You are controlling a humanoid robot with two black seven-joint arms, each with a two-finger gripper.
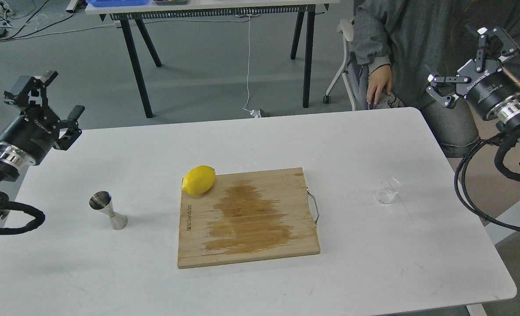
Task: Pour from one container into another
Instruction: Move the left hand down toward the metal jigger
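A small clear glass cup stands upright on the white table, right of the cutting board. A shiny steel hourglass jigger stands upright on the left side of the table. My left gripper hovers open above the table's far left edge, well behind the jigger, holding nothing. High at the far right, beyond the table's edge, my right gripper is open and empty, well away from the glass cup.
A wooden cutting board with a dark wet stain and a metal handle lies mid-table. A yellow lemon rests on its back left corner. A seated person is behind the table's far right corner, one hand near the edge.
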